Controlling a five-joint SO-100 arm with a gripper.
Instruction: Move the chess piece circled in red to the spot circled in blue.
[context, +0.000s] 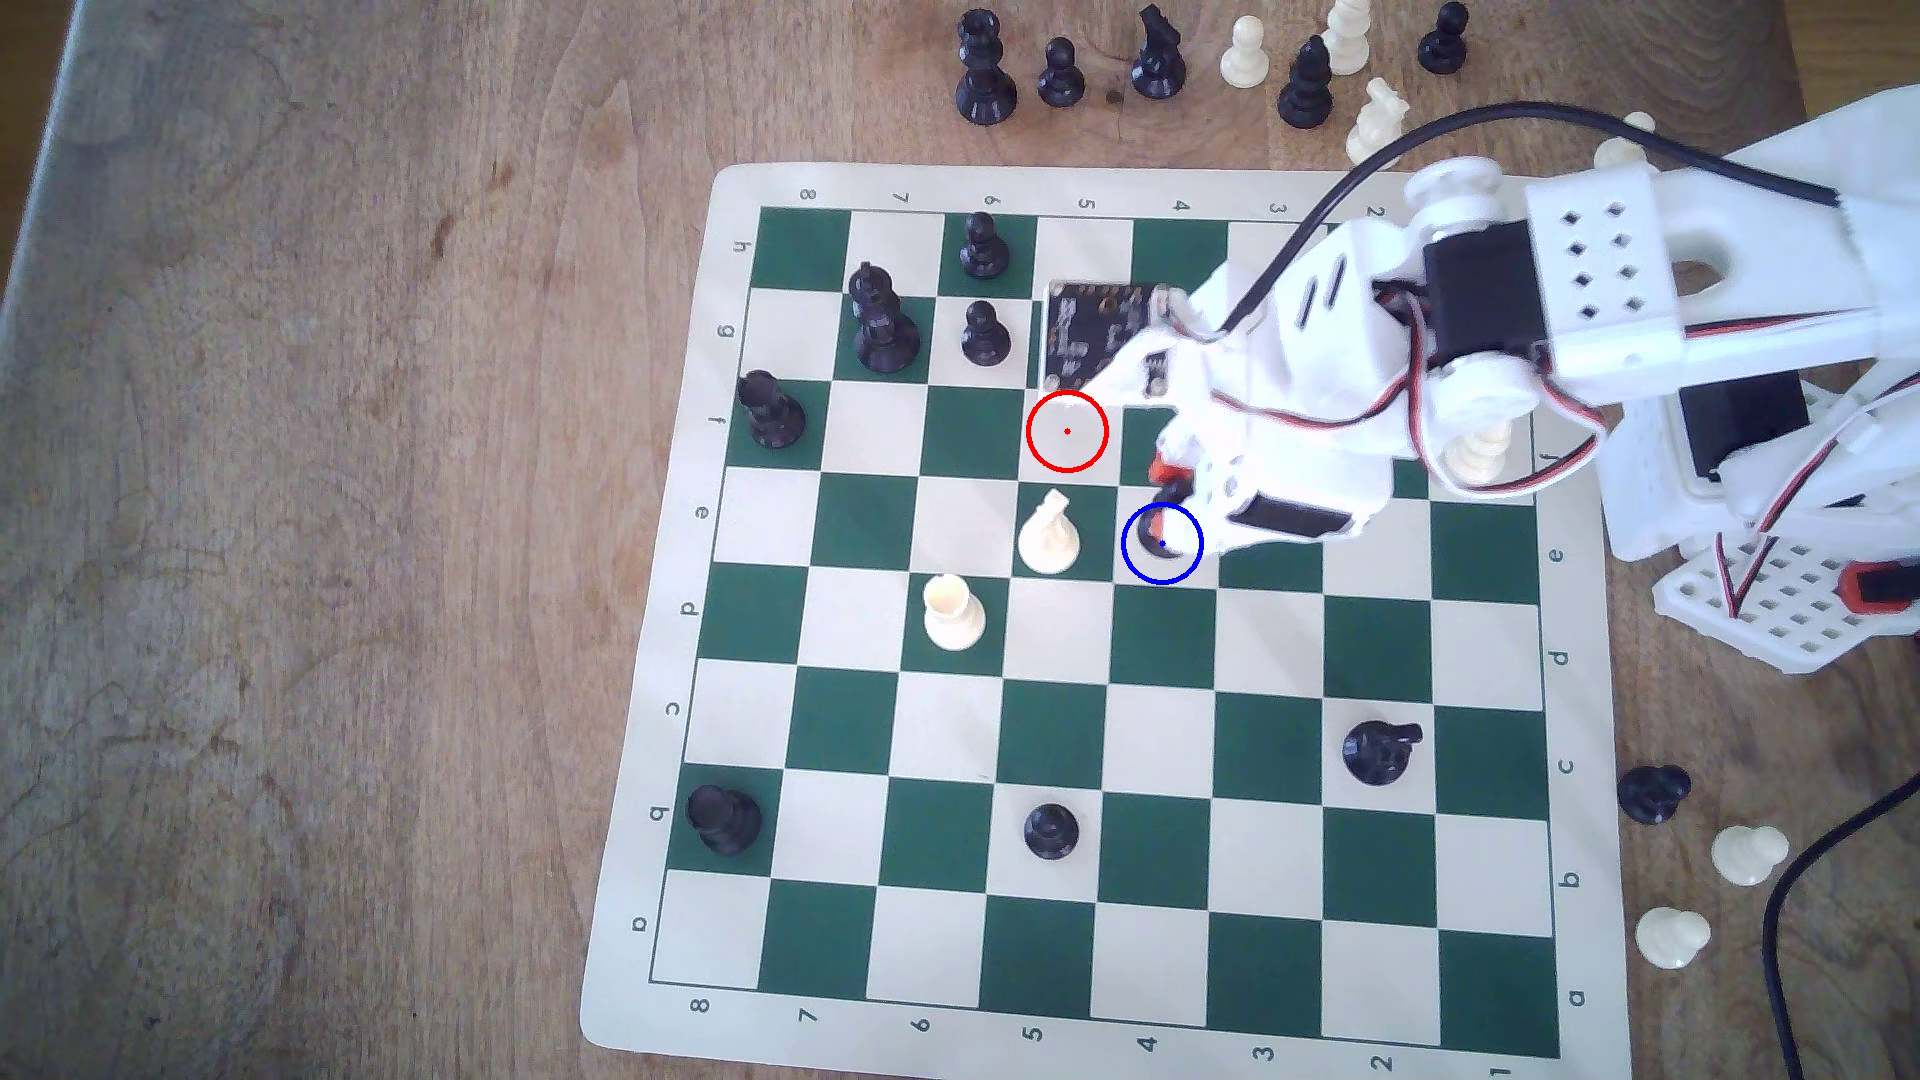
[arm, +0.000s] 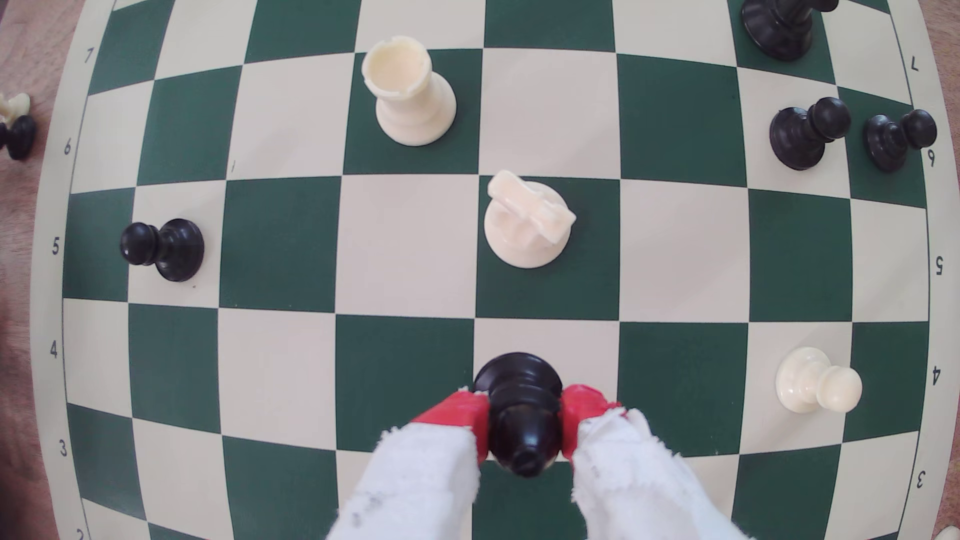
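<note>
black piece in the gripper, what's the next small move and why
Probably lower the piece onto the square, then open the gripper. The black piece sits between the red fingertips with its base still above the cream square, inside the blue ring; the red ring is empty.

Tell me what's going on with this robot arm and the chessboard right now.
The arm's gripper is closed on a black chess piece, holding it over the cream square marked by the blue ring. The red ring now circles a bare square. A cream knight stands one square away, to the exterior view's left. The piece is not yet released.
</note>
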